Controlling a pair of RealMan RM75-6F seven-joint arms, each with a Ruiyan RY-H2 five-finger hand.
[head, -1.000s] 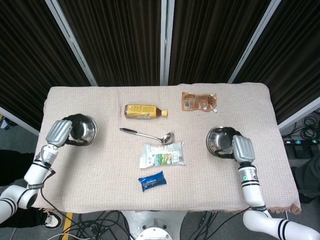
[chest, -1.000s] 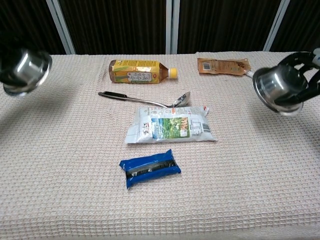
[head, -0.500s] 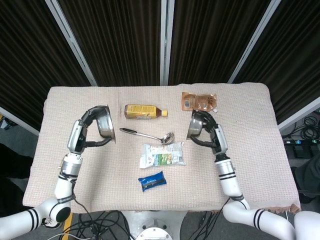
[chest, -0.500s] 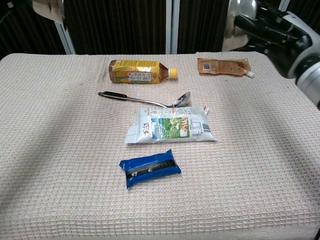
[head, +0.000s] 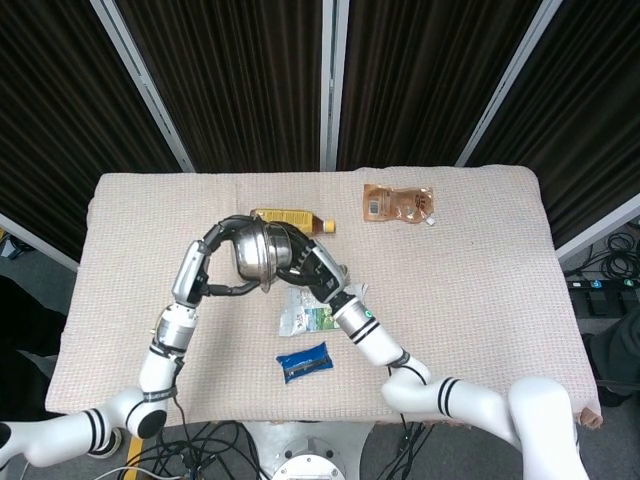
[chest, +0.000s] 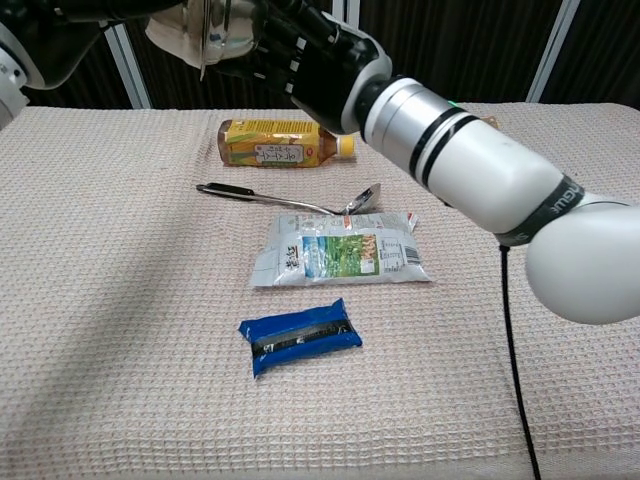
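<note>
Above the middle of the table (head: 480, 290), two steel bowls (head: 258, 250) now meet rim to rim, carried in from the far left and right edges within the last second. The left hand (head: 222, 240) and the right hand (head: 310, 268) each hold one, fingers curled around it. Judging by this, the bowls are being joined. Below lie the ladle (chest: 290, 202), tea bottle (chest: 275, 143), snack bag (chest: 340, 256) and blue packet (chest: 298, 335).

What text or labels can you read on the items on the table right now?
None can be read for certain.
Tea bottle: white label panel with print, too small to read.
White and green pouch: picture and print, blurred.
Brown sachet: white label patch, unreadable.
Blue packet: no legible text.
Ladle, steel bowls: no markings visible.
</note>
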